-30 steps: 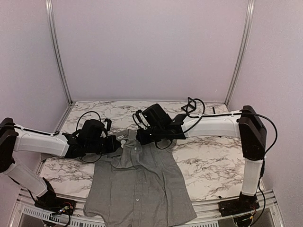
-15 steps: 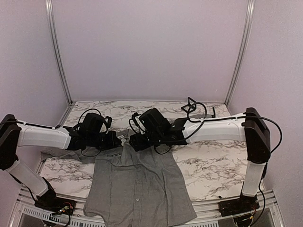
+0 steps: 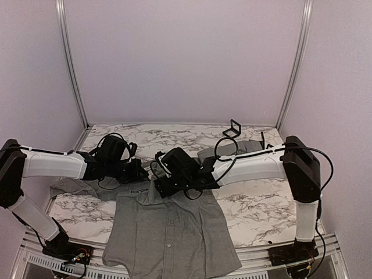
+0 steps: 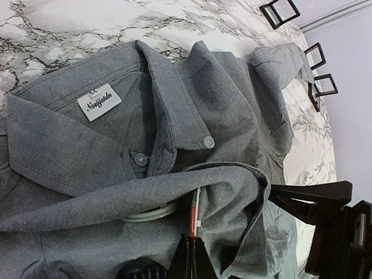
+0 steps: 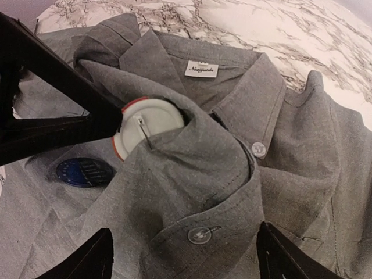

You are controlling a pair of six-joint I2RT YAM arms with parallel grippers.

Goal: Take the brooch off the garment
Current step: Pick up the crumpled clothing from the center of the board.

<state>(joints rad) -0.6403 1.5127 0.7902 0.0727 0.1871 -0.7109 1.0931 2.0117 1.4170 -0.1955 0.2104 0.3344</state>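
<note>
Brooch (image 5: pixel 145 125) tucked in raised fold of shirt (image 5: pixel 232 104); left gripper (image 4: pixel 190 256) clamped on its rim. Right gripper (image 5: pixel 185 235) spread wide around the raised fold, holding nothing.

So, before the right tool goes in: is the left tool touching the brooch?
Touching. The right wrist view shows the left tool's shut tips meeting the brooch's red rim where it pokes from a fold of the garment.

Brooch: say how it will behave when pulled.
The brooch looks like a thin rigid disc: probably stiff and light. Its smooth rim, pinched edge-on by the left gripper, may slip. Its pin runs into the shirt, so cloth likely lifts too.
</note>
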